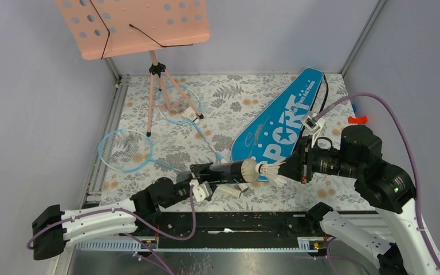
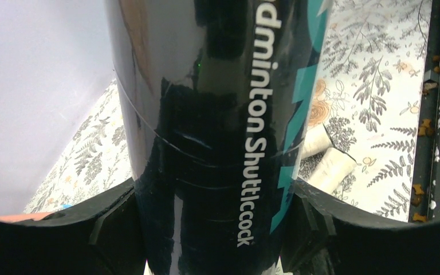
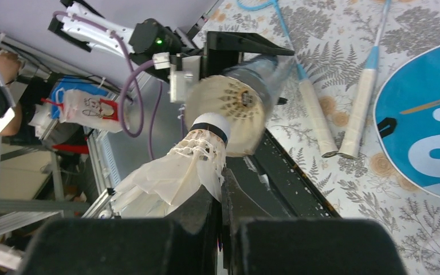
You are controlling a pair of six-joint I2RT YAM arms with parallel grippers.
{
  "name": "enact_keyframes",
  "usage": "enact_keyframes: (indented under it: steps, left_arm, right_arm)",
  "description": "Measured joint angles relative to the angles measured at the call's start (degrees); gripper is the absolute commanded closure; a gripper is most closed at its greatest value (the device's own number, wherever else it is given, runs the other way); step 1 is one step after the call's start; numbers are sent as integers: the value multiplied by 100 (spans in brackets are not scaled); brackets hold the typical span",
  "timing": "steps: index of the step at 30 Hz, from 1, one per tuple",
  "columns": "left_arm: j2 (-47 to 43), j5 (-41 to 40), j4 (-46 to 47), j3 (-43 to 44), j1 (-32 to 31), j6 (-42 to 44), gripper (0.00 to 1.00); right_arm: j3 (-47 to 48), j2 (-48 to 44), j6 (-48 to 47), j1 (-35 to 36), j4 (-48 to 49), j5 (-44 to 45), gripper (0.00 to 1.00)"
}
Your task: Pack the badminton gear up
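My left gripper is shut on the dark tube, holding it level above the mat with its open end to the right. My right gripper is shut on the feather skirt of a white shuttlecock. Its cork nose is at the tube's mouth, against another shuttlecock seated there. Two light-blue rackets lie on the mat, with their cream handles below the tube. A third shuttlecock rests on the far racket. The blue "SPORT" bag lies at the right.
A pink perforated music stand on a tripod stands at the back left, its legs over the far racket. Grey walls enclose the mat on three sides. A black rail runs along the near edge.
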Motion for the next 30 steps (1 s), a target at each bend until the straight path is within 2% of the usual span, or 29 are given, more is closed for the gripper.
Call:
enact_keyframes:
  steps: [5, 18, 21, 24, 27, 28, 29, 30]
  left_arm:
    - [264, 22, -22, 35, 0, 94, 100]
    - [341, 299, 0, 72, 11, 76, 100]
    - [452, 304, 7, 140, 17, 7, 100]
    - [634, 293, 48, 219, 22, -44, 100]
    - [758, 264, 85, 271, 33, -101, 100]
    - [804, 240, 101, 282, 39, -116, 100]
    - [844, 214, 118, 297, 46, -136, 100]
    - [868, 192, 125, 308, 55, -149, 100]
  right_arm:
    - [264, 293, -39, 0, -129, -238, 100]
    - [197, 1036, -326, 2, -592, -72, 100]
    - [162, 1217, -339, 66, -584, -63, 90]
    - [162, 1427, -367, 256, -546, 26, 84]
    - [166, 1602, -387, 439, -511, 201, 71]
    - [175, 1644, -404, 483, -509, 264, 61]
    - [188, 1676, -422, 533, -503, 339, 36]
    - [214, 1698, -442, 575, -498, 402, 5]
